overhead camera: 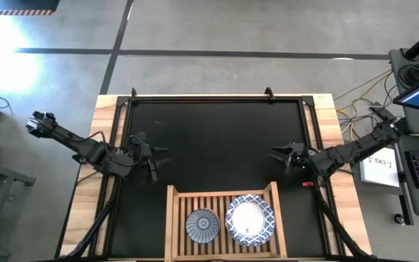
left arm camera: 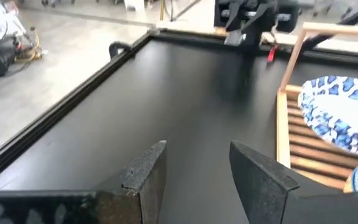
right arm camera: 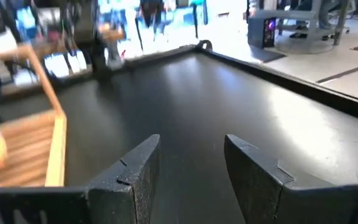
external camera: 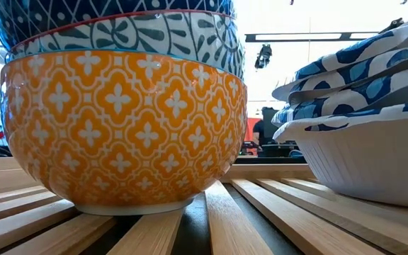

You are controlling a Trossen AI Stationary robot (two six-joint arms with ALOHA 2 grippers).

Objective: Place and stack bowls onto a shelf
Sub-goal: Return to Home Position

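The wooden slatted shelf [overhead camera: 180,218] stands at the table's near edge and holds two stacks. On its left is a stack of small bowls [overhead camera: 202,224], with a yellow-patterned bowl [external camera: 126,127] at the bottom resting on the slats. Beside it on the right is a stack of white bowls with blue wavy rims [overhead camera: 250,220], also seen in the low view [external camera: 360,156]. My left gripper [overhead camera: 160,157] stands open over the black mat, left of the shelf, with nothing between its fingers [left arm camera: 148,177]. My right gripper [overhead camera: 275,154] is open too, over the mat to the shelf's right, and empty [right arm camera: 191,165].
The black mat [overhead camera: 217,131] covers most of the table inside a black frame [overhead camera: 217,97]. Bare mat lies between the two grippers and toward the far edge. A keyboard and papers [overhead camera: 384,167] sit off the table at the right.
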